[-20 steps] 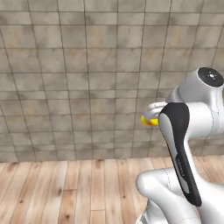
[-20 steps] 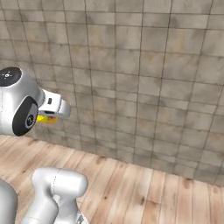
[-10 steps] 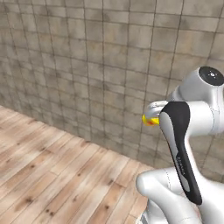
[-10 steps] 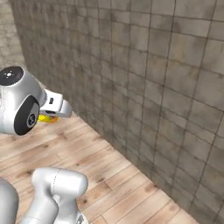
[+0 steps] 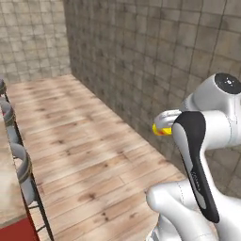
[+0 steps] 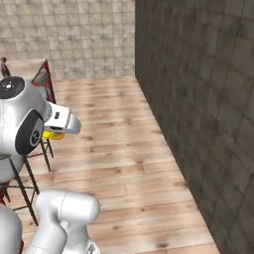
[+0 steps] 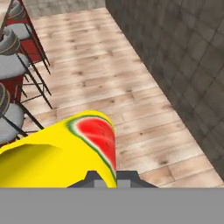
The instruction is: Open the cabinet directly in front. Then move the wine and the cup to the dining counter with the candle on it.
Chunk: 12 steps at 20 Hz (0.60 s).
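Floor (image 5: 94, 160): pale wooden planks with dark knots, running across the open room, lit in broad bands; also seen in the right base view and under the hand.

Walls: grey-brown square tiles (image 6: 198, 99) on the long side wall, which runs the depth of the room and meets a lighter tiled end wall (image 6: 74, 34) at a corner.

Dining counter (image 5: 9, 188): beige-brown marbled top at the left edge of the left base view, with a strip of its red base (image 5: 19, 233) below. In the right base view its far end shows at the upper left, with a small thing standing on it, too small to name.

Stools (image 5: 23, 174): grey round seats on thin dark metal legs, in a row just beside the counter. The hand view has them at its upper left (image 7: 11, 41), against the red base.

Arm (image 5: 202, 164): white with dark joints, folded high over the floor, well apart from the counter.

Gripper (image 7: 105, 177): tips low in the hand view, clamped on the cup.

Cup (image 7: 65, 153): yellow, with a red and green watermelon-slice mark on its side, held in the air above the planks. In the left base view its yellow end (image 5: 160, 130) peeps from behind the hand; in the right base view a yellow sliver (image 6: 52, 135) shows beneath it.
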Motion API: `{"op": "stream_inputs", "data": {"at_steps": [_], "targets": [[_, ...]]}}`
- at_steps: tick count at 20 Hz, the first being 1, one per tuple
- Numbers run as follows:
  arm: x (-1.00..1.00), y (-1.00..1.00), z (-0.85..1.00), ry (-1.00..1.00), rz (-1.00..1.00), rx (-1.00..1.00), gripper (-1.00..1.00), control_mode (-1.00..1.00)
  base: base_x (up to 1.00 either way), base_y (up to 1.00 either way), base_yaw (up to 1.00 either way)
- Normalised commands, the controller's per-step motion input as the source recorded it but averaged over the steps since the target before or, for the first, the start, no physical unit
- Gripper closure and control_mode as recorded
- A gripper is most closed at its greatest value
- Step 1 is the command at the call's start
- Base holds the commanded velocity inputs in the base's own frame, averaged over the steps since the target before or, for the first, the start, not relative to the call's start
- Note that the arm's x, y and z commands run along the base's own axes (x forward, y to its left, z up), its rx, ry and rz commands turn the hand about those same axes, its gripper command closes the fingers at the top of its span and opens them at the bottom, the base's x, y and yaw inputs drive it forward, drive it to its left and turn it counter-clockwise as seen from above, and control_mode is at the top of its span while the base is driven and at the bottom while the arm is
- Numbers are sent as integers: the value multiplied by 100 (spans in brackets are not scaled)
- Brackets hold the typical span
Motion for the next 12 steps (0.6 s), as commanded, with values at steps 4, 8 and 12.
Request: {"op": "stream_inputs", "data": {"at_steps": [4,8,12], "targets": [[0,0,0,0,0,0,100,100,100,-54,46],[0,0,0,0,0,0,100,100,100,-100,24],[0,0,0,0,0,0,100,100,100,-77,23]]}}
